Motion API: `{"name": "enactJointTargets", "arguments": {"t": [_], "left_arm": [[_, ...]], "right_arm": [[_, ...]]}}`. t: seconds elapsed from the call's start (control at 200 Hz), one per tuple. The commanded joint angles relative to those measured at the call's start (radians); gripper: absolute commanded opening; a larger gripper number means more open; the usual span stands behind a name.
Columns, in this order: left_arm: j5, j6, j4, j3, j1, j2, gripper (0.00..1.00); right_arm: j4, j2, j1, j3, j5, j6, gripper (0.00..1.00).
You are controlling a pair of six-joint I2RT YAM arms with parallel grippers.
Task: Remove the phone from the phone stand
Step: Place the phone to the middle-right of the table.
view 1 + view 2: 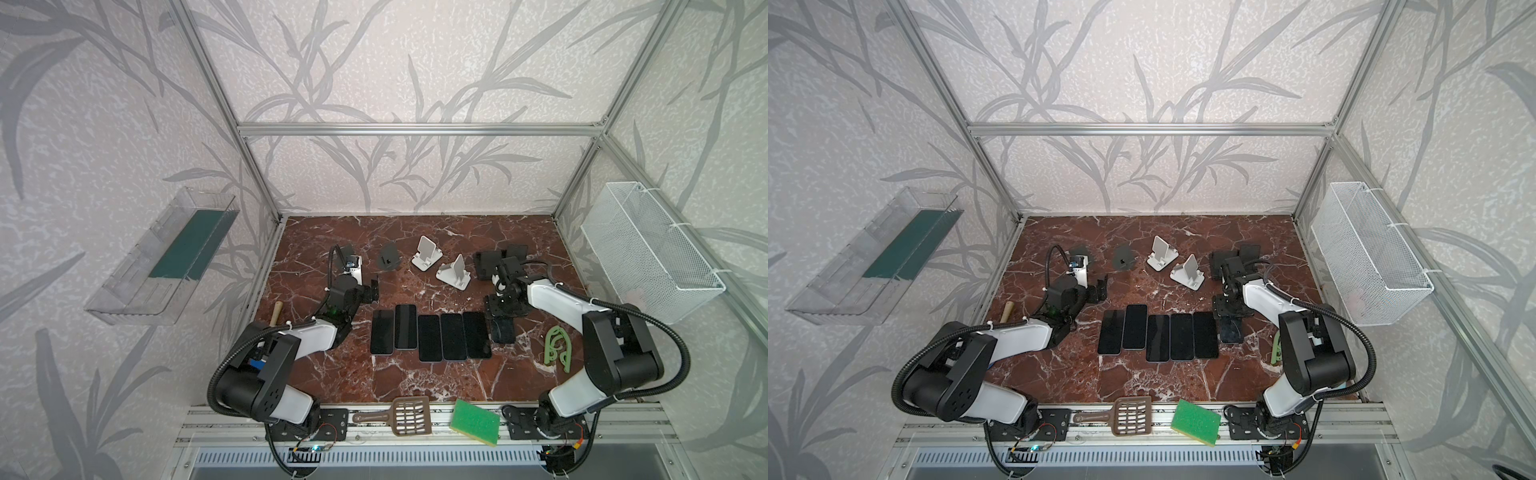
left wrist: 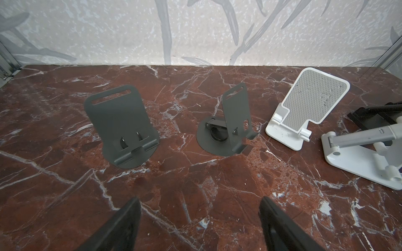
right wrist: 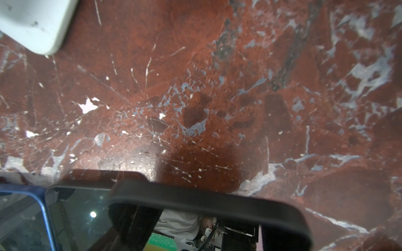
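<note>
Clear wall bin (image 1: pixel 137 286) far left with a dark green slab (image 1: pixel 191 245) in it; wooden handle (image 1: pixel 276 312) on the tabletop (image 1: pixel 415 382) edge beside the left arm; left pincer (image 2: pixel 199 202) has its fingers (image 2: pixel 121 228) well apart, nothing between them, hovering over bare marble and facing two dark grey stands (image 2: pixel 121 123) (image 2: pixel 236 117), both upright; in a top view the same pincer (image 1: pixel 374 291) sits just left of the row of five phones (image 1: pixel 430 336), which lie flat, screen up, side by side mid-tabletop; behind the row, two white stands (image 1: pixel 426 253) (image 1: pixel 455 272) near each other; on the front rail, a brown slotted scoop (image 1: pixel 409 415) and a green sponge (image 1: pixel 474 422); the task phone (image 1: pixel 503 332) is tilted, its far end raised off the tabletop, just right of the row, apart from the stands, that end covered by the right pincer (image 1: pixel 500 313), which points down at it; right wrist view shows the phone's black-cased top edge (image 3: pixel 217 195) close up with a blue-edged phone (image 3: pixel 21 217) just beside it, but the fingers are not clear there, so cannot tell if that pincer is apart, together or clamped; black stands (image 1: pixel 515 250) behind the right wrist; green plastic piece (image 1: pixel 559 349) near the right arm; white wire basket (image 1: pixel 652 257) on the right wall
</note>
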Motion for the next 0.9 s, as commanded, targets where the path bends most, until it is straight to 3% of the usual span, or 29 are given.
{"name": "enactJointTargets", "arguments": {"t": [0.0, 0.895], "left_arm": [[0.009, 0.009, 0.032, 0.023, 0.000, 0.003, 0.86], [0.009, 0.008, 0.032, 0.021, 0.000, -0.003, 0.86]], "right_arm": [[-0.034, -0.003, 0.003, 0.010, 0.011, 0.007, 0.76], [-0.072, 0.066, 0.008, 0.045, 0.029, 0.009, 0.79]]}}
